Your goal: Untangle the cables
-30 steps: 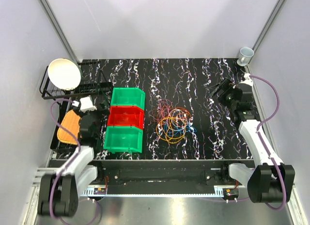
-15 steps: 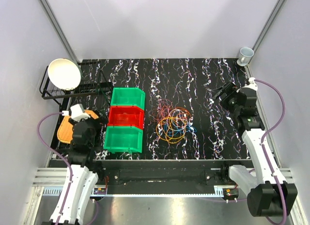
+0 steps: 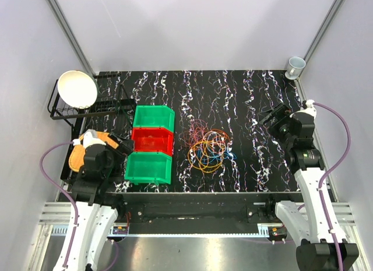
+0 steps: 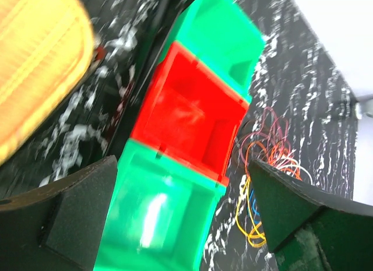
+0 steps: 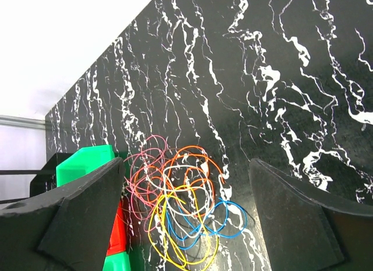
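Note:
The cables lie in a tangled pile of thin orange, yellow, pink, white and blue loops on the black marbled table, right of the bins. They also show in the right wrist view and the left wrist view. My left gripper is open and empty, raised left of the bins. My right gripper is open and empty, raised at the table's right side, well apart from the cables.
Three bins stand in a row: green, red, green. A black wire rack holds a white bowl. An orange basket lies at the left edge. A cup stands at the back right corner.
Both arms have risen and pulled back toward the near edge. The left gripper has swung toward the bins. The cables have not moved.

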`<control>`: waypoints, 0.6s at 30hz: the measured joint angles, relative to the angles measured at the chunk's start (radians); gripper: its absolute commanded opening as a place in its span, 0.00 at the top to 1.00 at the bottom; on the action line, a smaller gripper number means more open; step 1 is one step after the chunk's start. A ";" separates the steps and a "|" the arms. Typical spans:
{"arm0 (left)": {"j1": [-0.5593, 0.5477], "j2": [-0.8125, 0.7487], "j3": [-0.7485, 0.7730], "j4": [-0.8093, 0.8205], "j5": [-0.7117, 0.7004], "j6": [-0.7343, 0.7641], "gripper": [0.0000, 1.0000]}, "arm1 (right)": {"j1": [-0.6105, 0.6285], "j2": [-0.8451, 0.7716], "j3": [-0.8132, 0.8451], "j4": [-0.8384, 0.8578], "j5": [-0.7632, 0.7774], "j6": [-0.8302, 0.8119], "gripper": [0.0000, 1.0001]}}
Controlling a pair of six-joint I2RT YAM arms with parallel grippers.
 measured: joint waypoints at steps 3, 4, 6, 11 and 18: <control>0.000 0.036 0.064 -0.105 -0.005 -0.024 0.01 | 0.000 0.001 0.000 -0.012 0.003 0.005 0.07; 0.000 0.043 0.082 -0.129 -0.005 -0.029 0.01 | 0.000 0.002 0.000 -0.013 0.006 0.007 0.07; 0.000 0.046 0.111 -0.166 -0.004 -0.029 0.01 | 0.000 0.007 0.001 -0.013 0.008 0.011 0.08; 0.000 0.073 0.189 -0.197 0.045 0.016 0.01 | 0.000 0.056 0.002 -0.013 -0.006 0.026 0.10; -0.072 0.249 0.258 -0.166 0.149 0.101 0.16 | 0.038 0.076 0.002 -0.012 -0.012 0.058 0.10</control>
